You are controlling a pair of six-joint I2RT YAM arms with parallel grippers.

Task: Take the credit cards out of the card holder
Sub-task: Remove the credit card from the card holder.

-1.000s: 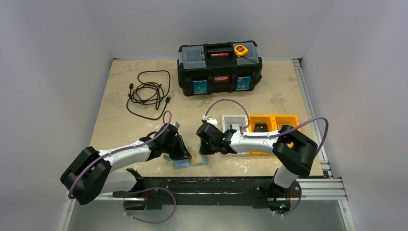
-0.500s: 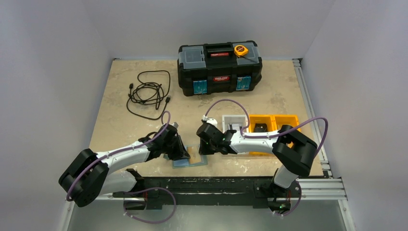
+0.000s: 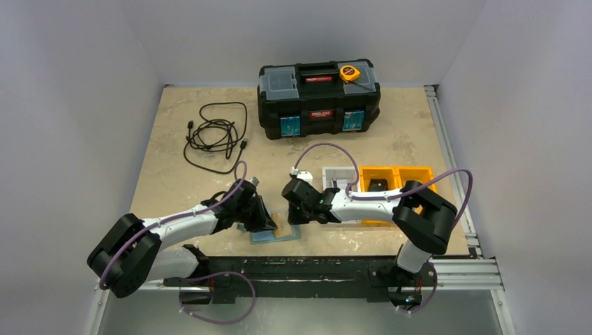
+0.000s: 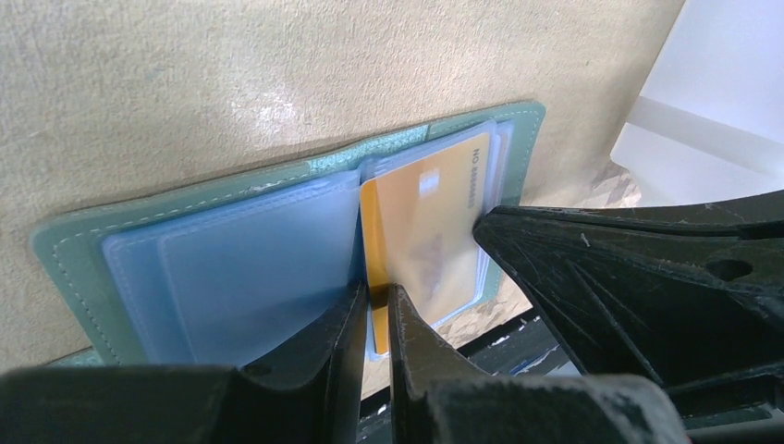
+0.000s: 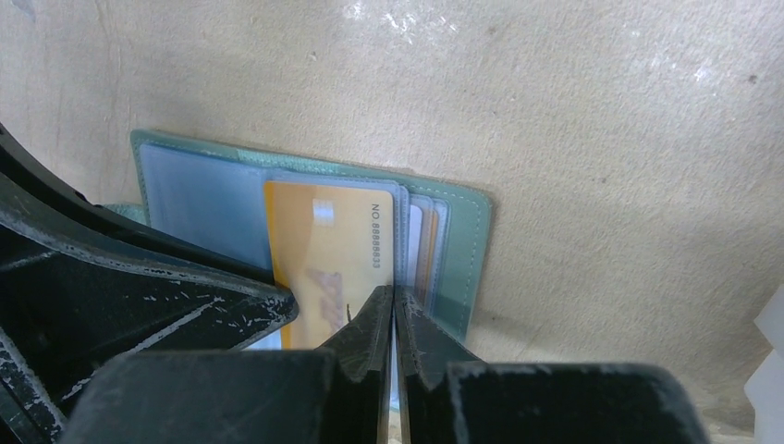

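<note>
Plainly the left gripper [image 4: 376,298] has the better hold: its jaws stand narrow, nipping the near corner of the thin tan-orange plastic credit card [image 4: 434,217] just beside the fold. That card sits in the right-hand pale blue pocket of the flat teal-green bifold card holder [image 4: 65,250], which lies open on the beige speckled tabletop [image 3: 174,139]. The card's long axis runs straight away from those jaws. The right gripper [image 5: 395,301] is pinched together at the pocket's outer edge, so a pull sideways across the card's width, toward the fold, probably frees it.

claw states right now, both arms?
Left claw: closed on the edge of the tan-orange plastic card.
Right claw: closed, tips at a pocket edge of the teal-green bifold card holder; whether it grips anything cannot be told.
</note>
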